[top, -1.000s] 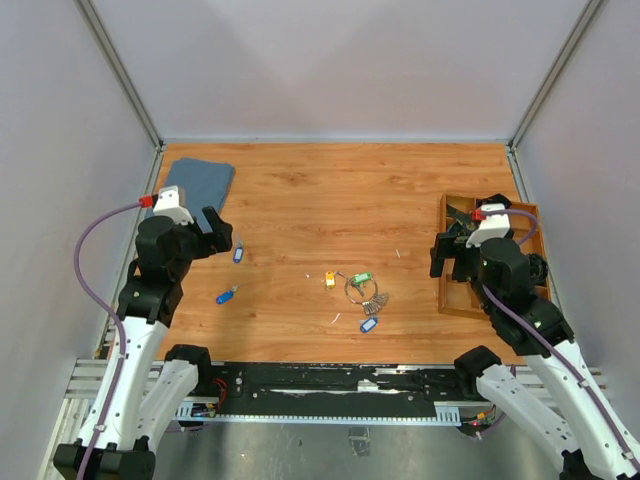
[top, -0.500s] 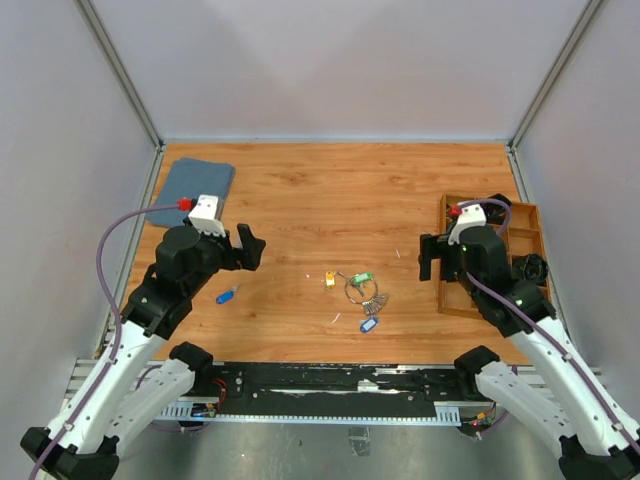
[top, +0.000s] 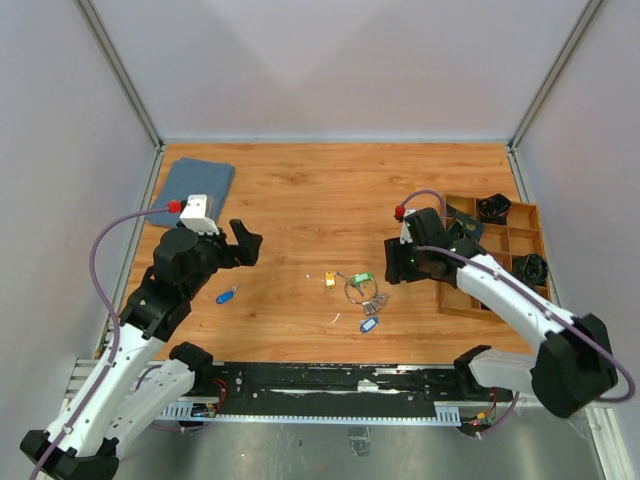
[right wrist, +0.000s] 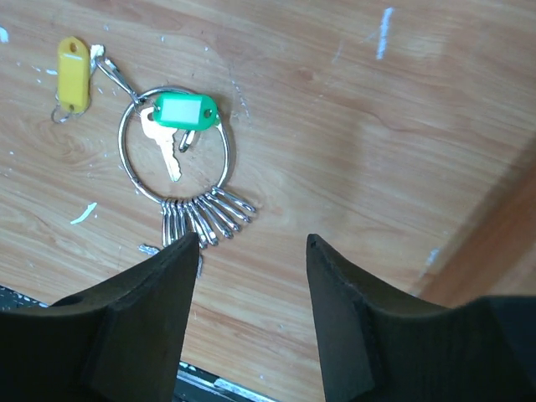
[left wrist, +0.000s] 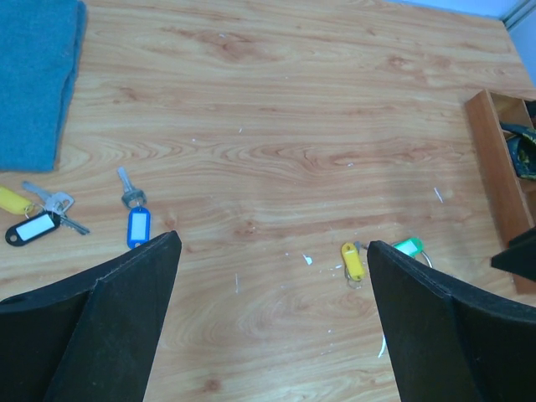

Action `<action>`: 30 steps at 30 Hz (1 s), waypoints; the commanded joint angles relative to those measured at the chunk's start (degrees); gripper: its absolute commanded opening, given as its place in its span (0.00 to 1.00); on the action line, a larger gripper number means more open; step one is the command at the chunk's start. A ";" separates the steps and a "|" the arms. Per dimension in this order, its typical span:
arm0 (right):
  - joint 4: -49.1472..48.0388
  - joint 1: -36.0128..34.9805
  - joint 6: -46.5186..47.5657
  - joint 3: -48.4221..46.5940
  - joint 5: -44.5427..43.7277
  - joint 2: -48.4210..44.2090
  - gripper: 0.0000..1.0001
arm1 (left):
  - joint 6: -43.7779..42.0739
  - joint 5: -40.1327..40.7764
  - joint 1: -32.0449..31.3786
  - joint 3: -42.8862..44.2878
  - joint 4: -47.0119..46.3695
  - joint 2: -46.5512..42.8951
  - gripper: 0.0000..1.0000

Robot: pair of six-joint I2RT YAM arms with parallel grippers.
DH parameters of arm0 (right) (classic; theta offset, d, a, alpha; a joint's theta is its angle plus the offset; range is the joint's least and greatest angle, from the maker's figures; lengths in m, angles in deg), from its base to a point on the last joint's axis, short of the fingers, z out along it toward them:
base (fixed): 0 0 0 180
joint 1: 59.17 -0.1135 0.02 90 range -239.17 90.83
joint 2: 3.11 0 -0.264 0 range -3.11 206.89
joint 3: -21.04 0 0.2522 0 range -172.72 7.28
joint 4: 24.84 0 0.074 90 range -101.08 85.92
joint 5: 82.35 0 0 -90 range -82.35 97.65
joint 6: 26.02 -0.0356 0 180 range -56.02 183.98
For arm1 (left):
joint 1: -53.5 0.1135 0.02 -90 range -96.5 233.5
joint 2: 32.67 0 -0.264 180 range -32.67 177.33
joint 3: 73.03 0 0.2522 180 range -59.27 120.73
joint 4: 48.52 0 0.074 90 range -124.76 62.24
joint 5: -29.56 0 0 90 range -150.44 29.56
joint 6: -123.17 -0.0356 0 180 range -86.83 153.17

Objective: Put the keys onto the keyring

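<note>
Keyring (right wrist: 229,153) on table (top: 330,190) | tray (top: 450,303): black items (top: 493,207) | left tool (left wrist: 272,243), right tool (right wrist: 251,239) spread

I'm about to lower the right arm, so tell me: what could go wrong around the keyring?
The keyring is thin wire lying flat on the table; the right fingers may slide over it.
A green-tagged key lies across it and silver hooks bunch at its rim, so a pinch could catch those instead.
The yellow-tagged key beside it could be knocked away.
</note>
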 commanded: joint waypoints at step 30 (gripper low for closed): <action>-4.28 -11.02 -1.69 -8.31 -9.50 31.03 0.22 | 0.19 2.83 -0.32 -2.07 -0.20 -1.44 1.00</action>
